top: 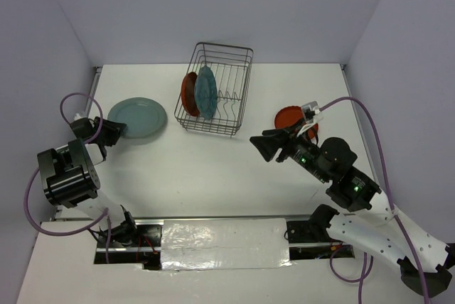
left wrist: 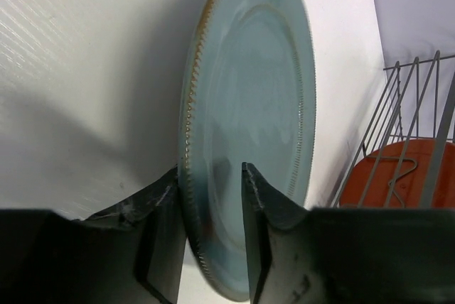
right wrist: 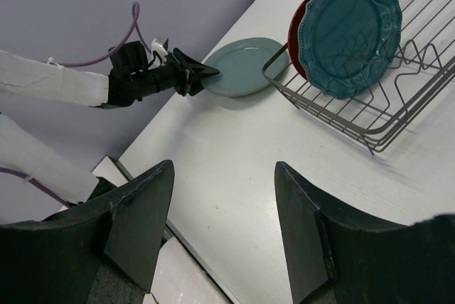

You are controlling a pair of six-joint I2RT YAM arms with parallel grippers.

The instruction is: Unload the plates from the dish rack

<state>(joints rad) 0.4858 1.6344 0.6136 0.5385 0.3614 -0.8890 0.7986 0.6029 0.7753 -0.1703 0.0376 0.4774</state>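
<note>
The dish rack (top: 226, 69) stands at the back centre of the table. An orange-red plate (top: 188, 94) and the teal-blue scalloped plate (top: 206, 92) stand upright in its left end. The pale grey-teal plate (top: 138, 117) lies on the table to the rack's left. My left gripper (top: 118, 131) is partly open around its near-left rim, one finger on each side (left wrist: 210, 169). The second orange-red plate (top: 290, 116) lies flat to the rack's right, partly hidden by my right arm. My right gripper (top: 259, 146) is open and empty above bare table in front of the rack.
White walls close the table at the back and both sides. The table's near edge, with a foil-covered strip (top: 224, 236), runs between the arm bases. In the right wrist view the rack (right wrist: 398, 105) is at the upper right and the left arm (right wrist: 135, 80) at the upper left.
</note>
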